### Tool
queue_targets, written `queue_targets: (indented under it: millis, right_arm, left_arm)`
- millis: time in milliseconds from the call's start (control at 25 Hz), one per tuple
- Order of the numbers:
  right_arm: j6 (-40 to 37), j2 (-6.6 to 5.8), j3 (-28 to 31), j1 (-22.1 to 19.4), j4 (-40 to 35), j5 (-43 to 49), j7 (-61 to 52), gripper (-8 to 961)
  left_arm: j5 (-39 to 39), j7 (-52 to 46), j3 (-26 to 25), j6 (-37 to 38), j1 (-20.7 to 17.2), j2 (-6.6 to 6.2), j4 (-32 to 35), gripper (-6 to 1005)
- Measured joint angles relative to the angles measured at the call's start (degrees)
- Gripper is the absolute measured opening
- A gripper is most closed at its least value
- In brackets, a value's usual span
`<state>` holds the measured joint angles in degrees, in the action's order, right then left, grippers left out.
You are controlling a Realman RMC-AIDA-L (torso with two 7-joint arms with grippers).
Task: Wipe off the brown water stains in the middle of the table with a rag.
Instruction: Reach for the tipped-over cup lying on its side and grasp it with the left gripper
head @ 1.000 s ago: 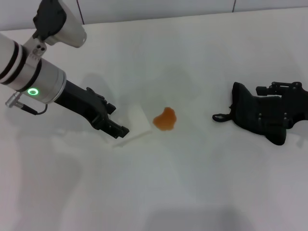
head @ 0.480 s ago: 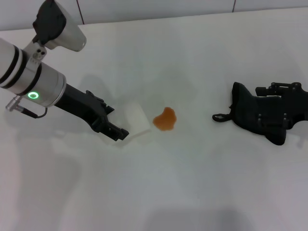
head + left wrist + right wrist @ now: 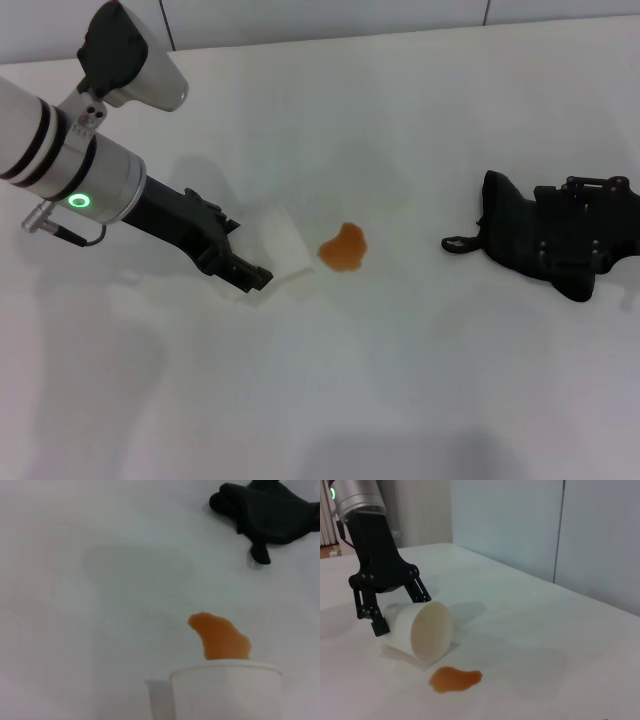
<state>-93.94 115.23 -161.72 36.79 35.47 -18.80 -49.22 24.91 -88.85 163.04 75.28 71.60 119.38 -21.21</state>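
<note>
The brown water stains (image 3: 343, 247) are one small orange-brown puddle in the middle of the white table (image 3: 380, 400). They also show in the left wrist view (image 3: 220, 637) and the right wrist view (image 3: 456, 678). A white cup (image 3: 283, 245) lies on its side just left of the puddle, mouth toward it. My left gripper (image 3: 245, 250) straddles the cup's base with a finger on each side, as the right wrist view (image 3: 395, 610) shows. The black rag (image 3: 525, 245) lies crumpled at the right. My right gripper (image 3: 595, 205) rests on it.
The cup's rim (image 3: 225, 672) fills the near edge of the left wrist view, with the rag (image 3: 270, 510) far beyond the puddle. A grey panelled wall (image 3: 545, 530) stands behind the table's far edge.
My left arm has come down a little at the cup, which now shows fuller. The right gripper has stayed still on the rag.
</note>
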Motion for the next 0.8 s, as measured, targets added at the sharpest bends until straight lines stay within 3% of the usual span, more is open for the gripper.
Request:
queue_targets:
  millis: [800]
  right_arm:
    - [-0.1, 0.00, 0.0, -0.1, 0.0, 0.0, 0.0, 708]
  left_arm:
    - [0.0, -1.3, 0.0, -2.0, 0.0, 0.07, 0.7, 811]
